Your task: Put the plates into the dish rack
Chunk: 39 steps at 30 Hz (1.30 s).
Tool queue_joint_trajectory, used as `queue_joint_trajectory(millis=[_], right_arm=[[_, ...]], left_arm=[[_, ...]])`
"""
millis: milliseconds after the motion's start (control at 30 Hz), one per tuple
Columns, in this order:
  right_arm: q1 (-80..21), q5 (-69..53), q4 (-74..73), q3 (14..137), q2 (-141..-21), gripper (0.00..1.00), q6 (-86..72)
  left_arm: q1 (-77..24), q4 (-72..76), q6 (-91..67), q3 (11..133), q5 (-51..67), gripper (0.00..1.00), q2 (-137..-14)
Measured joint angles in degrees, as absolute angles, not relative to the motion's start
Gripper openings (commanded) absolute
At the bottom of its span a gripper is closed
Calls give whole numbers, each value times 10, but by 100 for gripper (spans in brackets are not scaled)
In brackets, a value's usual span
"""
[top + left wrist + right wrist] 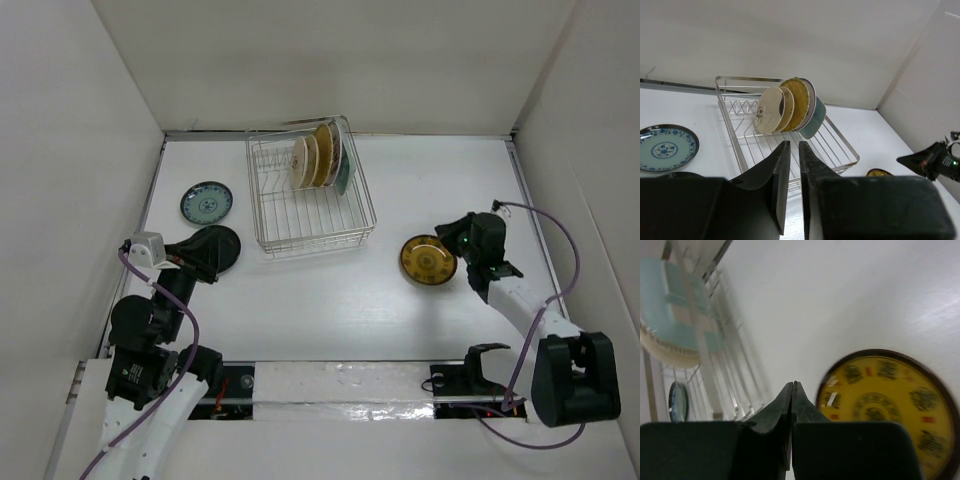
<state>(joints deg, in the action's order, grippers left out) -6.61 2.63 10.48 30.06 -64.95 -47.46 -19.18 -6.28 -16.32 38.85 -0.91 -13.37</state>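
Loading partly done: several plates [318, 157] are stood on edge at the far end of the dish rack [290, 225], ahead of the left fingers [779, 175]. Three are seen flat on the tabletop [330, 300]:
- The dark-and-gold plate [428, 260] is just beside the right fingers [772, 412], which are pressed together on nothing.
- The black plate [218, 245] is well below the left fingers.
- The blue-patterned plate [207, 203] is to their left.

Left fingers are nearly together with a thin slit; nothing is gripped.

White table [300, 310], smooth, a bit shiny. Plain white back wall [340, 60]. White left wall [70, 150], white right wall [590, 110]. Thin dark gap [215, 131] under back wall. Soft, even light.
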Motion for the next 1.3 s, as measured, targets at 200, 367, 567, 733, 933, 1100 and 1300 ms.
queue_joint_trajectory(millis=[200,367,567,733,933,1100,1300], right_arm=[[25,34,39,213,-632,43,-488],[30,15,16,208,-654,50,-478],[35,0,10,217,-665,44,-466],[50,11,-31,211,-584,45,-450],[83,28,-47,206,-494,47,-436],[91,7,-46,206,-599,45,-422],[93,-44,-11,218,-671,17,-401]], left_arm=[[-192,-63,-163,389,-10,4,-134],[-192,-63,-163,389,-10,5,-133],[-192,-63,-163,389,-11,7,-133],[-192,-63,-163,389,-11,8,-133],[-192,-63,-163,389,-11,8,-133],[-192,-63,-163,389,-11,9,-133],[-192,-63,-163,389,-11,10,-133]])
